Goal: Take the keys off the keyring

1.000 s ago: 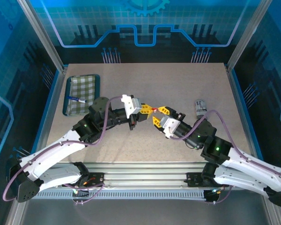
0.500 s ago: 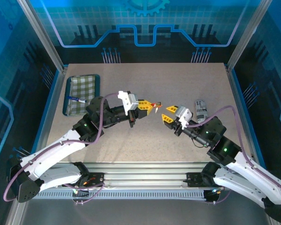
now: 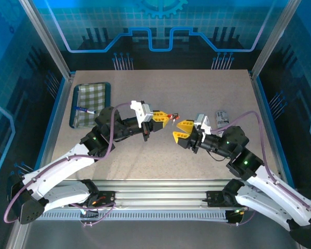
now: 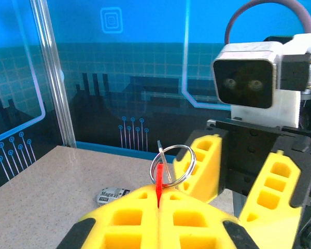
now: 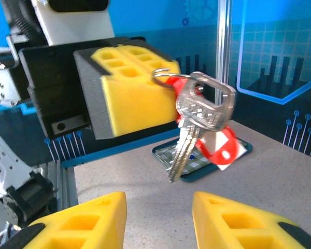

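My left gripper (image 3: 168, 117) hovers above the table's middle, shut on the red tag of the keyring (image 4: 158, 182), and its silver split ring (image 4: 173, 165) sticks up past the shut fingertips (image 4: 145, 199). In the right wrist view the silver keys (image 5: 196, 118) hang from that ring beside the red tag (image 5: 221, 147), under the left gripper's yellow fingers (image 5: 132, 98). My right gripper (image 3: 179, 130) faces them from the right, open (image 5: 159, 218), a short way off and touching nothing.
A teal tray with a checked liner (image 3: 79, 98) sits at the back left and holds a blue-and-white pen (image 3: 84, 109). A small newsprint-patterned roll (image 3: 221, 116) lies on the table behind the right arm. Metal frame posts (image 3: 62, 62) border the table.
My right gripper left the keyring, drew back to the right, then swung in again to face it. My left gripper rose slightly, still gripping.
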